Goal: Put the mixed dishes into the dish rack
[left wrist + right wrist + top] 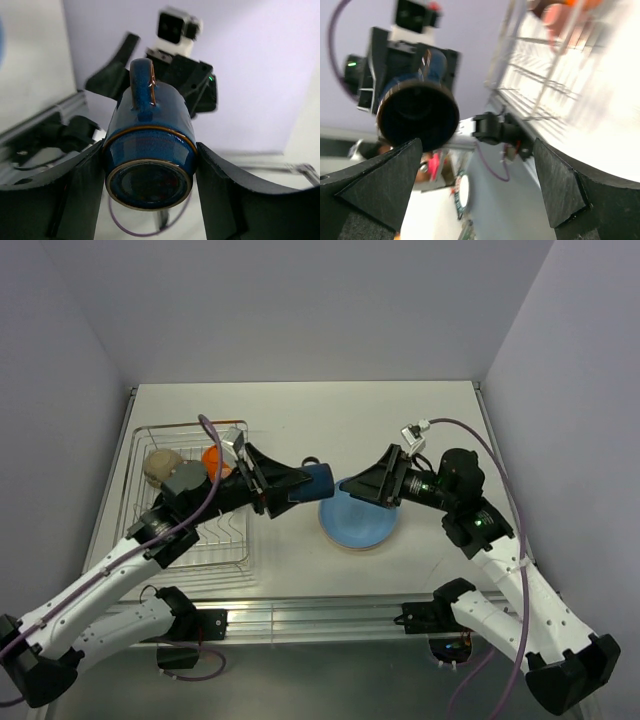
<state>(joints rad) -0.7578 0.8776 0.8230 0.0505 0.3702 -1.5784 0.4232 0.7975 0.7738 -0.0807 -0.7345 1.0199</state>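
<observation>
My left gripper (305,483) is shut on the dark blue mug (320,483) and holds it sideways in the air just right of the dish rack (150,530). In the left wrist view the mug (150,155) sits between my fingers, base toward the camera and handle up. My right gripper (348,490) is open and empty, facing the mug's mouth (417,117) from the right. A blue plate (360,525) lies on a tan plate rim (352,549) below both grippers. A cream bowl (160,465) and an orange piece (212,460) sit in the rack. The lilac plate is out of view.
The rack's wire side (545,75) shows at the upper right of the right wrist view. The white table (400,430) ends at walls on the left, back and right. The arms' base rail (320,615) runs along the near edge.
</observation>
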